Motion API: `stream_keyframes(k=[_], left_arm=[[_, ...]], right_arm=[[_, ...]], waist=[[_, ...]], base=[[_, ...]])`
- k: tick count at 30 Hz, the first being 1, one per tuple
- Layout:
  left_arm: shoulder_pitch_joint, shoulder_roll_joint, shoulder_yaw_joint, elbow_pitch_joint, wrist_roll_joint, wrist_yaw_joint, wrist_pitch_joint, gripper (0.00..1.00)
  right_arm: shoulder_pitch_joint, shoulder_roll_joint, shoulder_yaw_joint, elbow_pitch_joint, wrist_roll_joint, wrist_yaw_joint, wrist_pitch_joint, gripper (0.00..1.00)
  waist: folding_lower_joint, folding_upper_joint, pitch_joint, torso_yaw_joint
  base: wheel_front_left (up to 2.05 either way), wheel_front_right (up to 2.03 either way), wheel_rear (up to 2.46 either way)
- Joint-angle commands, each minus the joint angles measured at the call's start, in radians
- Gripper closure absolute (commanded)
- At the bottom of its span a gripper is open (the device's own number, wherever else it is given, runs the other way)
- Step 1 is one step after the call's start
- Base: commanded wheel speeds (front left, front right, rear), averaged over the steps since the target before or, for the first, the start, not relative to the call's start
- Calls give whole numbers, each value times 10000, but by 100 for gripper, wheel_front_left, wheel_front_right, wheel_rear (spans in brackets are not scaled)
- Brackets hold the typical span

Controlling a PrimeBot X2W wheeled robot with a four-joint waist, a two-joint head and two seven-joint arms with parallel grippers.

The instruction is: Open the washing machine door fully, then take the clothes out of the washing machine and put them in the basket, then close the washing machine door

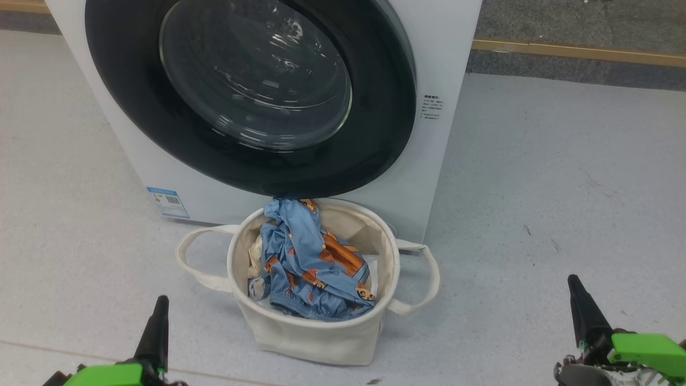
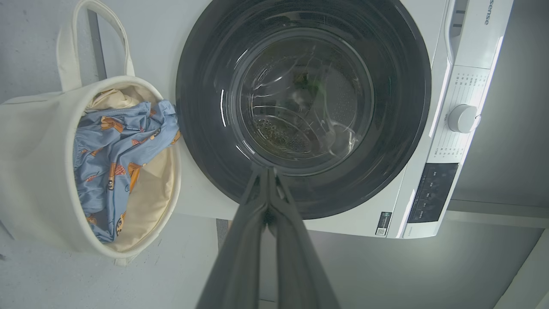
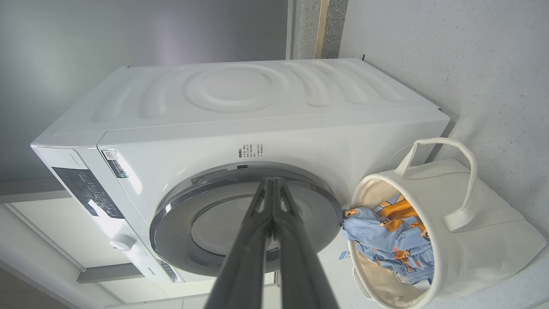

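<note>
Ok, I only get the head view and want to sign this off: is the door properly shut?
Observer: In the right wrist view the door lies flat against the front of the washing machine, and no gap shows along the rim I can see.
Operator: Anything in the drum?
Observer: Looking through the door in the left wrist view, the drum shows bare steel holes and no fabric, though reflections hide part of it.
Operator: And the grippers?
Observer: The left gripper and the right gripper both have their jaws pressed together, holding nothing.
</note>
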Motion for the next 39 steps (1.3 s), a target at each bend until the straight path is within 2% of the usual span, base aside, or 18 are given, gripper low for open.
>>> stream_keyframes(k=[1,39], left_arm=[[-443,68,364,-263,97,-71,71,100],[-448,25,425,-260,148,-71,120,100]], right_arm=[[-487,-55,156,-307,-72,2,59,100],[-493,-10,91,-304,-126,2,111,100]], waist=[[0,0,0,0],[0,0,0,0]], base=[[0,0,0],[0,0,0]])
